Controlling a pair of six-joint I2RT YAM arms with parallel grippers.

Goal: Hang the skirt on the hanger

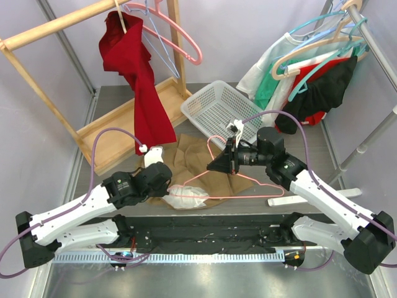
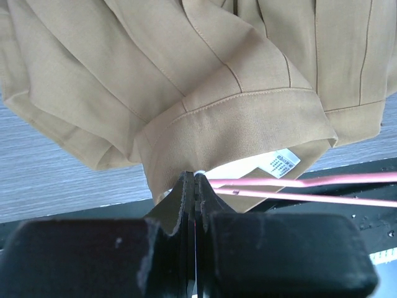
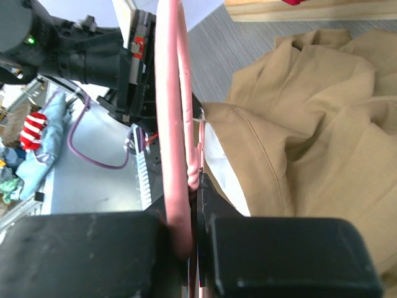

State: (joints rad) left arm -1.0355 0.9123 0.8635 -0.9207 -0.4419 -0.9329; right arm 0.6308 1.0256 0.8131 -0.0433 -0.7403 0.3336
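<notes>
Two pinches: your left gripper (image 2: pixel 193 178) is closed on the skirt (image 1: pixel 193 162) waistband, your right gripper (image 3: pixel 196 186) on the pink hanger (image 3: pixel 171 112), by the table (image 1: pixel 316 144) near edge. A white basket (image 1: pixel 217 108) stands just behind the skirt.

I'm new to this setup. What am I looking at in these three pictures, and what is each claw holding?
Two robot arms sit at the near edge of a table, each ending in a two-finger gripper. The wide picture looks down from above and behind them; the other two come from cameras on the wrists. On it lie a tan skirt and a white basket; a red garment hangs on a wooden rack. The left gripper is shut on the skirt's edge. The right gripper is shut on a pink hanger over the skirt.
</notes>
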